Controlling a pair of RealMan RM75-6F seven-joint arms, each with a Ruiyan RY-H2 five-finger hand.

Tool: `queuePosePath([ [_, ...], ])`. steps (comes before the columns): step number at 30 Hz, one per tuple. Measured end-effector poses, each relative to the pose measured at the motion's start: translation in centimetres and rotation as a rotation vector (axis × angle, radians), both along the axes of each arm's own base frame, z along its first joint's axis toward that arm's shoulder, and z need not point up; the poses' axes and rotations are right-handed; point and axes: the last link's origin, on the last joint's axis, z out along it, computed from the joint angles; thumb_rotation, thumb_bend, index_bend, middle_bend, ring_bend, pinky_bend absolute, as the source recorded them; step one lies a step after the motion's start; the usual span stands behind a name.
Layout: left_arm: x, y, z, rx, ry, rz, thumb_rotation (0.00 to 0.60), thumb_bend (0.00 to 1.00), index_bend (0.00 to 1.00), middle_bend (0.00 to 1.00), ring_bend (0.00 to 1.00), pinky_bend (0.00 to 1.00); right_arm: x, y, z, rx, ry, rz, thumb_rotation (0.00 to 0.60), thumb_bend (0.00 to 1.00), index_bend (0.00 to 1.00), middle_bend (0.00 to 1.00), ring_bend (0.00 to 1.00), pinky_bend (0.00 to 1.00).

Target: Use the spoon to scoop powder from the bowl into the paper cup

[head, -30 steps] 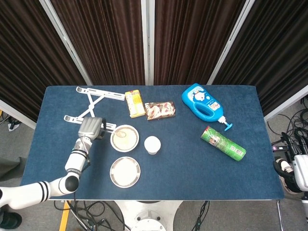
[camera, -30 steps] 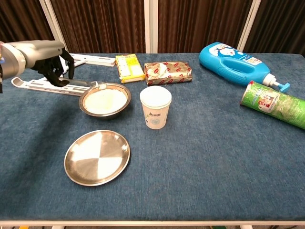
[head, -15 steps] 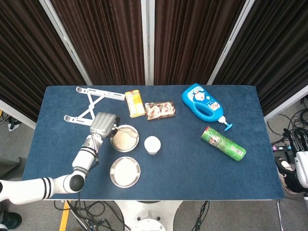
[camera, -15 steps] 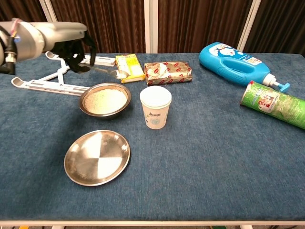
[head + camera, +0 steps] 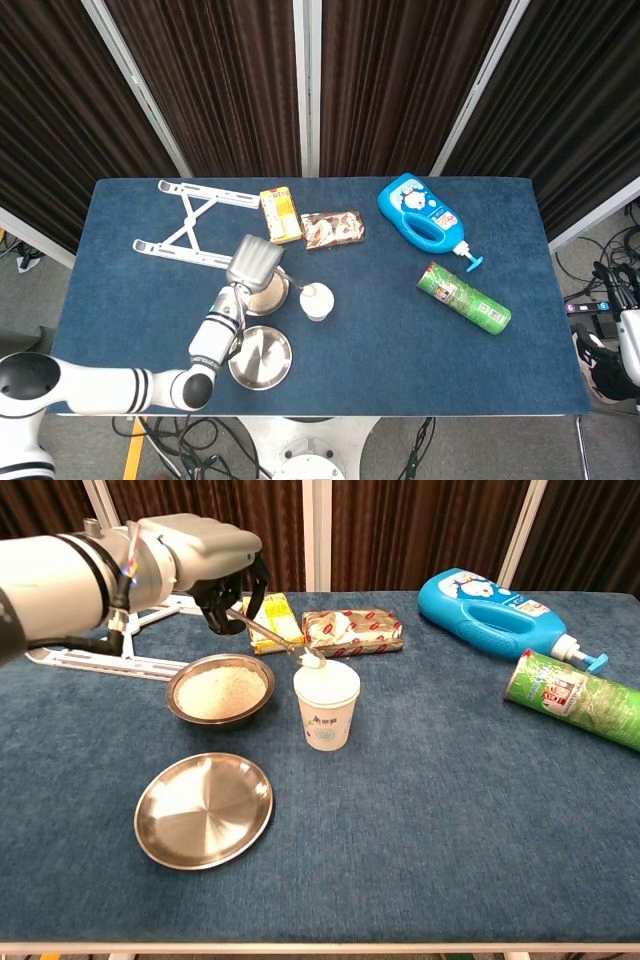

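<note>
My left hand (image 5: 222, 580) hangs above the powder bowl (image 5: 219, 690) and grips a clear plastic spoon (image 5: 275, 637). The spoon slants down to the right, and its powder-filled tip sits just over the left rim of the white paper cup (image 5: 326, 704). From the head view the same hand (image 5: 254, 263) covers part of the bowl (image 5: 268, 296), with the cup (image 5: 317, 300) just to its right. The bowl holds pale powder. At the far right edge of the head view only a bit of my right hand (image 5: 628, 345) shows, off the table, its black fingers visible.
An empty steel plate (image 5: 204, 808) lies in front of the bowl. Behind are a white folding stand (image 5: 95, 656), a yellow box (image 5: 272, 620) and a snack pack (image 5: 352, 632). A blue detergent bottle (image 5: 500, 602) and a green can (image 5: 578, 698) lie at the right.
My left hand has lifted the spoon out of the bowl and carried it rightward, from the stand side to over the cup's rim. The right hand stayed off the table.
</note>
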Motion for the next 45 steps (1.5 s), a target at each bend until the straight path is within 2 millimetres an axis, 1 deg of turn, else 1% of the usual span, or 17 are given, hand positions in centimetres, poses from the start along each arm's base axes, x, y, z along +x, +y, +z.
queuePosePath([
  [5,0.4,-0.5,-0.7,0.088,0.137,-0.094,0.600,0.50,0.64,0.94,0.90,1.00,-0.3,0.3,-0.1,-0.002,-0.005,-0.010,0.600,0.23,0.00,0.19,0.00,0.00],
  [12,1.1,-2.0,-1.6,0.208,0.298,-0.275,0.600,0.50,0.64,0.94,0.90,1.00,-0.5,0.6,-0.2,-0.004,-0.015,-0.018,0.600,0.23,0.00,0.19,0.00,0.00],
  [18,1.8,-3.7,-2.4,0.248,0.357,-0.390,0.600,0.51,0.64,0.94,0.90,1.00,-0.7,0.8,-0.3,-0.005,-0.023,-0.024,0.600,0.23,0.00,0.19,0.00,0.00],
  [24,2.7,-4.6,-2.8,0.287,0.397,-0.475,0.600,0.51,0.64,0.94,0.90,1.00,-0.8,1.0,-0.2,-0.009,-0.027,-0.026,0.600,0.23,0.00,0.19,0.00,0.00],
  [29,3.0,-4.9,-2.8,0.325,0.428,-0.511,0.600,0.51,0.64,0.94,0.90,1.00,-0.9,1.1,-0.1,-0.012,-0.026,-0.026,0.600,0.23,0.00,0.19,0.00,0.00],
  [38,3.2,-5.4,-3.0,0.363,0.567,-0.570,0.600,0.51,0.63,0.93,0.90,1.00,-0.7,1.3,-0.1,-0.013,-0.029,-0.018,0.600,0.23,0.00,0.19,0.00,0.00],
  [41,3.2,-5.4,-2.9,0.359,0.554,-0.557,0.600,0.51,0.63,0.93,0.90,1.00,-0.8,1.5,0.0,-0.017,-0.031,-0.021,0.600,0.23,0.00,0.19,0.00,0.00],
  [45,3.1,-5.4,-2.4,0.336,0.465,-0.522,0.600,0.51,0.63,0.93,0.90,1.00,-0.9,1.5,0.0,-0.017,-0.034,-0.024,0.600,0.23,0.00,0.19,0.00,0.00],
])
